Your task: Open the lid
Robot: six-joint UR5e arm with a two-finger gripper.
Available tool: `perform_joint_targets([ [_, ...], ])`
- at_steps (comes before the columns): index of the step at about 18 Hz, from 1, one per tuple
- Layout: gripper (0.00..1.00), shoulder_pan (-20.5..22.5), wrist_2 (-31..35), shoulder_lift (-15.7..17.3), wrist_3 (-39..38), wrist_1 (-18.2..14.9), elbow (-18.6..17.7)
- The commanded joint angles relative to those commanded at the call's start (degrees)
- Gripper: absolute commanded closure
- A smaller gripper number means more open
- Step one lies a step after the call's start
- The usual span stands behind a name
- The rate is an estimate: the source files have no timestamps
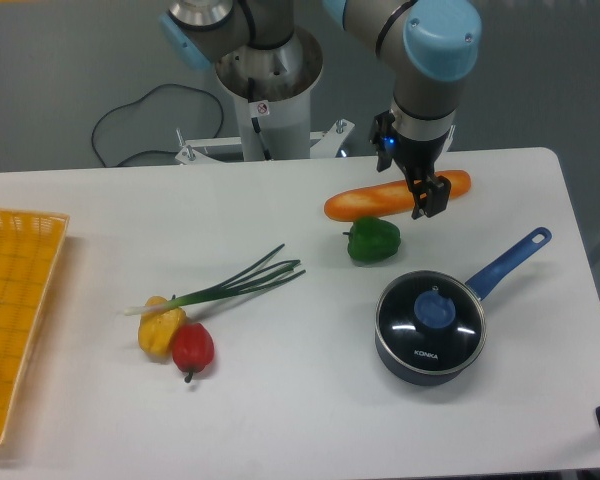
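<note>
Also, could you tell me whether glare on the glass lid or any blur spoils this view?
In the fixed camera view, the lid shows only small glints, its white lettering readable; lighting is even, shadows soft; the gripper looks slightly soft.
</note>
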Motion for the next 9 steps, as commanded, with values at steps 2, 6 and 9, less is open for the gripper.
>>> perform_joint_targets([
  [2, 0.00, -0.09, 0.18, -0.18, -0.88, 0.18, 0.62],
  [6, 0.00, -0.09, 0.18, -0.88, -0.71, 2.98, 0.44],
  [9, 0.00, 0.18, 0.18, -1.84, -0.89, 4.47, 0.44],
])
